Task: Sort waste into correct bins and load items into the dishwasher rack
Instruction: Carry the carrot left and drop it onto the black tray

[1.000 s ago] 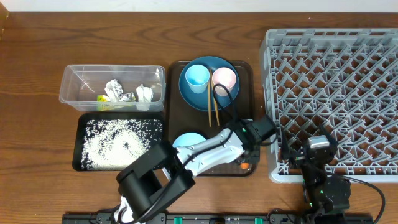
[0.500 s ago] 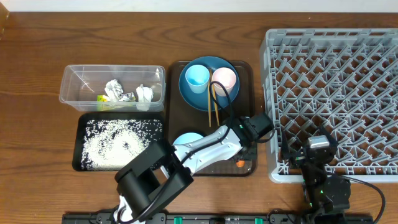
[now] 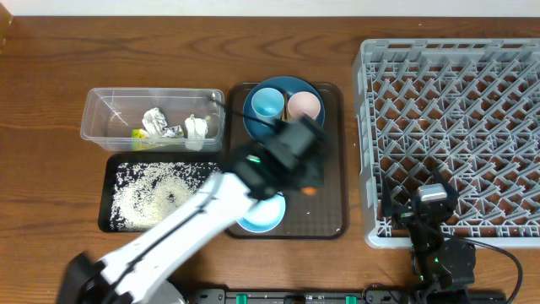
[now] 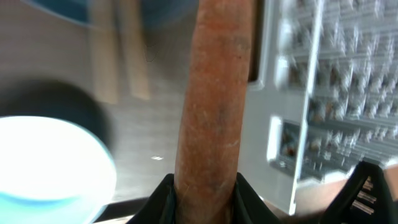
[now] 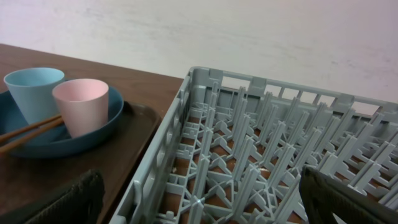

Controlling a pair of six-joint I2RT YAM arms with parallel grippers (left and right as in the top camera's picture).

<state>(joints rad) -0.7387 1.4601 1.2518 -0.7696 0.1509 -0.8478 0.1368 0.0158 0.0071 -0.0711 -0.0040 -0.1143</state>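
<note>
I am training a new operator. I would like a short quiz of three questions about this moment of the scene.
1. True or false: the right gripper is shut.
2. What does the left gripper hold? A. chopsticks B. carrot C. napkin
3. Fill in: the rice lies in the ____ tray.
Key: 1 false, it is open; 2 B; 3 black tray.

Carrot (image 4: 211, 106) rough, matt; rack (image 5: 261, 155) grey plastic; table (image 3: 51, 76) wood.
</note>
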